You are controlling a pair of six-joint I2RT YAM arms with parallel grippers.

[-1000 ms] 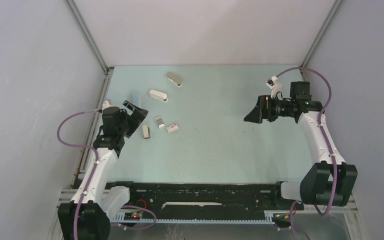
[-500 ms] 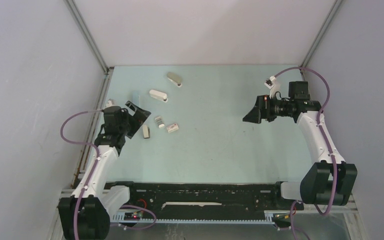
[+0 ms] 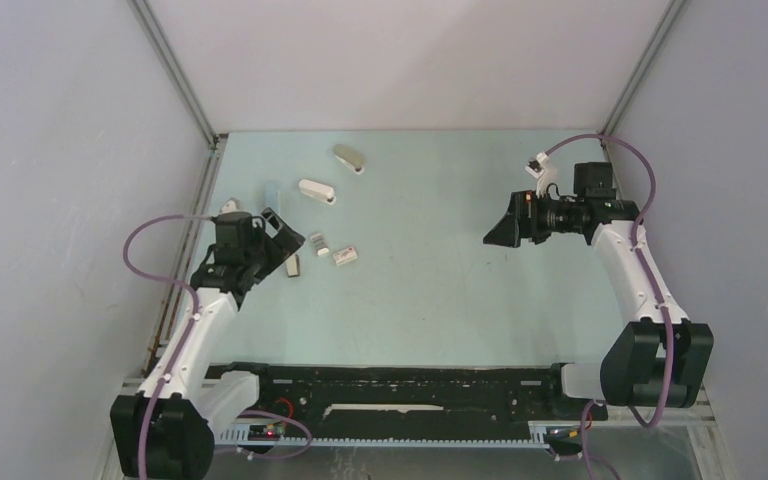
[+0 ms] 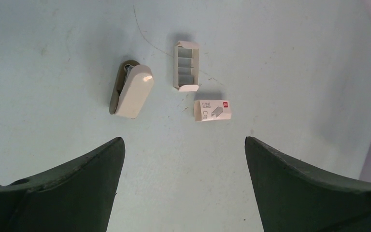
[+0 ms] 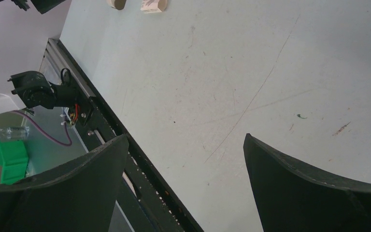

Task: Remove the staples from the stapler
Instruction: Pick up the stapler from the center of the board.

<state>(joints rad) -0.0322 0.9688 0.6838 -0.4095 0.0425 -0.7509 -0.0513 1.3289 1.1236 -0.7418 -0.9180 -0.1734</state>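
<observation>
A beige stapler (image 4: 132,90) (image 3: 291,266) lies shut on the pale table, just ahead of my left gripper (image 4: 183,140) (image 3: 282,238), which hangs above it wide open and empty. The staples inside it are hidden. To its right, an open white box (image 4: 186,65) holds grey blocks that look like staples. My right gripper (image 5: 185,137) (image 3: 495,232) hovers far to the right, open and empty, pointing left over bare table. Its view catches the stapler (image 5: 117,4) only at the top edge.
A small printed white box (image 4: 212,110) (image 3: 344,256) lies beside the open one. Two more beige staplers (image 3: 317,190) (image 3: 349,158) and a pale blue item (image 3: 271,192) rest farther back. The black base rail (image 5: 125,159) runs along the near edge.
My left gripper has edged slightly right and down towards the stapler and boxes. The right gripper has crept slightly left. Both stay open.
</observation>
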